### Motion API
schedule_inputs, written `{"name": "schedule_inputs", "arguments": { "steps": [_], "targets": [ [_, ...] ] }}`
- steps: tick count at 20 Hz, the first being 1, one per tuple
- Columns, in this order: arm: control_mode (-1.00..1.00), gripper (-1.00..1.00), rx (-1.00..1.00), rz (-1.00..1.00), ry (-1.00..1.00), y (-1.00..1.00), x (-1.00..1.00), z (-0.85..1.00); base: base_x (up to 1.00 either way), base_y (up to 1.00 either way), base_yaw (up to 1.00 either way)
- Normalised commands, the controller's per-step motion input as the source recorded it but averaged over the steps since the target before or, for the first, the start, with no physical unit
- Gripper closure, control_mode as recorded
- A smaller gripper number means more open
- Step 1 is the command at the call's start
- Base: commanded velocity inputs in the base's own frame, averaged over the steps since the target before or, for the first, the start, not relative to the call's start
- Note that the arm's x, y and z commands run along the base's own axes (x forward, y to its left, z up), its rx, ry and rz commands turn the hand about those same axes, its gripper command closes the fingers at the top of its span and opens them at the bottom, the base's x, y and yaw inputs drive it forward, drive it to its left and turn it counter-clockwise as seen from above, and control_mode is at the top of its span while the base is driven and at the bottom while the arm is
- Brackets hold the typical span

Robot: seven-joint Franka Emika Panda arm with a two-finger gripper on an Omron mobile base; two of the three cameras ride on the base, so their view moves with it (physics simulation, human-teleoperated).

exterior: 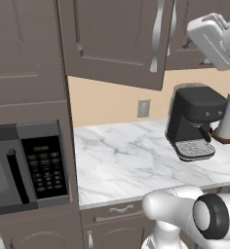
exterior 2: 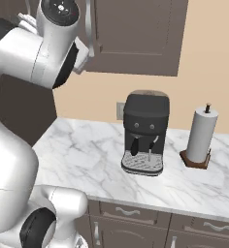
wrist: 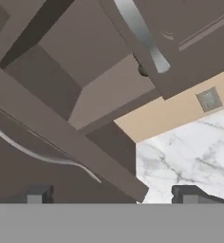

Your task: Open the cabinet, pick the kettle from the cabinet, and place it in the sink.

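Robot arm: closest to the right base camera, a white arm with dark joints rises from 7 o'clock and reaches up toward the wall cabinet.
Pincer: released, jaws spread wide with nothing between them; its two dark fingertips stand far apart at 6 o'clock of the hand view, just in front of the cabinet.
Cabinet: grey-brown wall unit with panelled doors above the counter; one door hangs ajar, swung outward, its lower edge out over the counter.
Handle: long curved silver bar running vertically on the ajar door, at 1 o'clock in the left base view.
Cabinet interior: brown walls and an inner shelf seen through the gap, at 11 o'clock in the hand view; a small dark shape sits at the door's edge, too little of it visible to identify.
Counter: white marble, running left to right beneath the cabinet.
Coffee machine: black, on the counter below the cabinet, against the tan wall.
Paper towel roll: white, upright on a brown base, just right of the coffee machine.
Wall outlet: grey plate on the tan wall, left of the coffee machine.
Microwave: dark, set into the tall unit at 8 o'clock in the left base view.
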Motion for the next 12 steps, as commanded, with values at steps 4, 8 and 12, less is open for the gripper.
{"name": "schedule_inputs", "arguments": {
  "steps": [4,8,12],
  "targets": [
    [-1.0,-1.0,0.2,0.0,0.0,-0.08,0.27,-0.19,0.0,0.0,0.0],
    [-1.0,-1.0,0.13,0.0,0.01,-0.07,0.39,-0.1,0.0,0.0,0.0],
    [-1.0,-1.0,0.16,0.0,0.03,-0.08,0.35,-0.07,0.0,0.0,0.0]
  ]
}}
